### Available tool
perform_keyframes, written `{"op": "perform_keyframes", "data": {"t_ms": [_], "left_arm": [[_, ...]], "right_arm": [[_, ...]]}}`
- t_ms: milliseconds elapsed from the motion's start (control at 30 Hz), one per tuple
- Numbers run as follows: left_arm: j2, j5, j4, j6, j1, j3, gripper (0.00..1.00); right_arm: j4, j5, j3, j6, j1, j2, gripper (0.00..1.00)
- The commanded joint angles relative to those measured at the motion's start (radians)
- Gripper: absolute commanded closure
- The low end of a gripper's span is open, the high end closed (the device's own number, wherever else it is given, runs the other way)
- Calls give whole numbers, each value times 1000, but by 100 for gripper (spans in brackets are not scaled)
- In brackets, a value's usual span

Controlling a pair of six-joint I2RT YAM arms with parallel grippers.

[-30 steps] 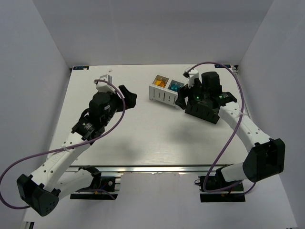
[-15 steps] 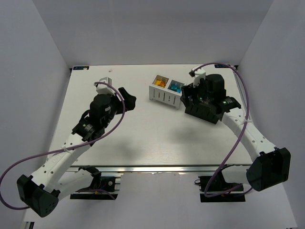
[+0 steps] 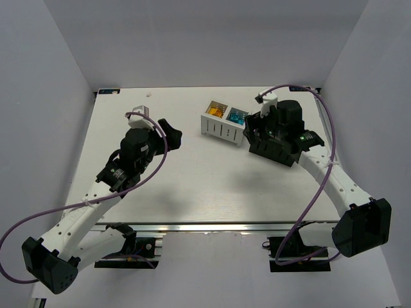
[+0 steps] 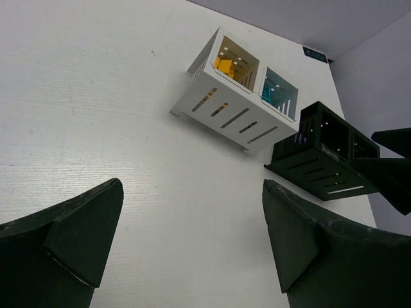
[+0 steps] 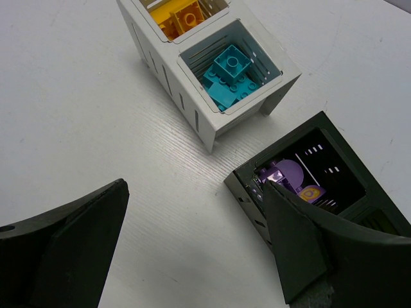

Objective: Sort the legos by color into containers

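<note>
White table (image 3: 192, 186) bears the containers (image 4: 225, 112), legos (image 5: 230, 70) inside, beyond wide-open, empty left fingers (image 4: 77, 237) and right fingers (image 5: 302, 250).

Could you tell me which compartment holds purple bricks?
The black box's compartment nearer the white box; the white box's two hold orange bricks and cyan bricks.

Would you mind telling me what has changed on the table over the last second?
The right claw shifted slightly to the right above the black container; the left claw eased back a little toward its base. Both stay open and empty. The white container, black container and legos inside have not moved.
</note>
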Motion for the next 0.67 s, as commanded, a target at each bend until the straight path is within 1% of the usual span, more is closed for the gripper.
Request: {"op": "perform_keyframes", "data": {"t_ms": [0,633], "left_arm": [[-16,-18,0,2,3,-7,2],[-11,-37,-10,-1,3,-10,2]], "right_arm": [[51,18,-5,7,0,-11,11],[80,10,-33,21,-3,-18,11]]}}
